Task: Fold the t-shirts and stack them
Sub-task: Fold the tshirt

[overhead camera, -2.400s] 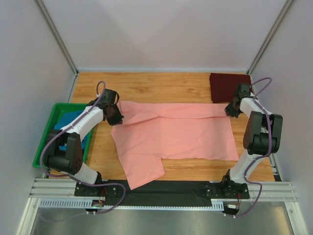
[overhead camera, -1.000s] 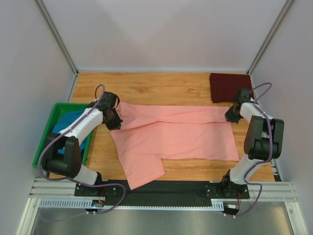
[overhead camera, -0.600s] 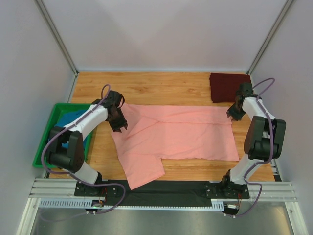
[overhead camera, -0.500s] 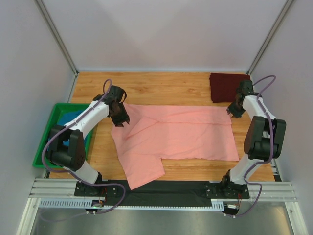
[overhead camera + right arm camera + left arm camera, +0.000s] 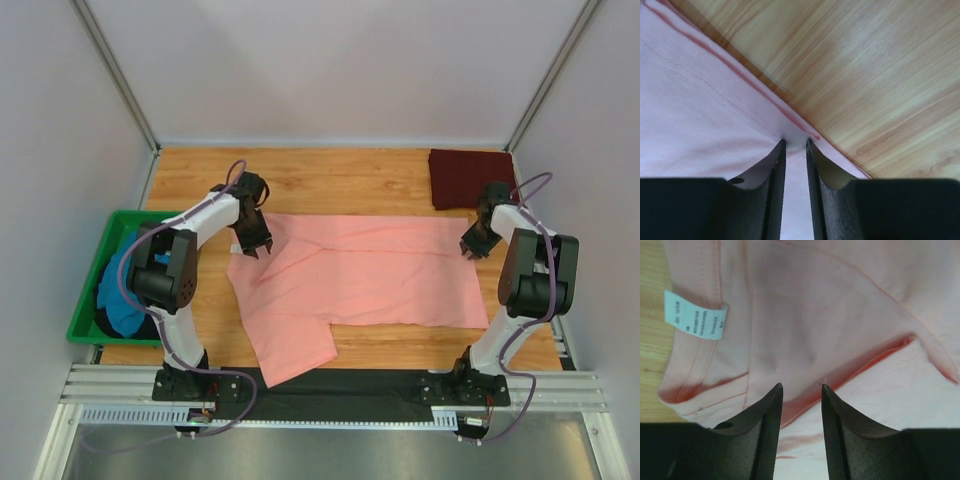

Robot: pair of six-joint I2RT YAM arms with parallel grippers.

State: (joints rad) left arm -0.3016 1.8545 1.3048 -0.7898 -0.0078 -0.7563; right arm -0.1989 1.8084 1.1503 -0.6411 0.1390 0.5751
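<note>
A salmon-pink t-shirt (image 5: 360,275) lies spread on the wooden table (image 5: 330,180), its upper part folded down flat. My left gripper (image 5: 258,248) hovers over the collar end, open, with nothing between its jaws (image 5: 800,387); the white neck label (image 5: 695,315) shows to its left. At the shirt's right edge my right gripper (image 5: 468,248) has its tips down on the hem (image 5: 795,142), jaws a narrow gap apart and the cloth lying loose under them. A folded dark maroon t-shirt (image 5: 470,178) rests at the back right. The teal-blue t-shirt (image 5: 125,295) is in the bin.
A green plastic bin (image 5: 88,290) stands at the table's left edge beside the left arm. Grey walls close in the left, back and right sides. A black strip and metal rails run along the near edge by the arm bases.
Both grippers have gone from shut to open and let go of the pink shirt's folded edge, which now lies flat. The left gripper has moved down and rightward over the collar.
</note>
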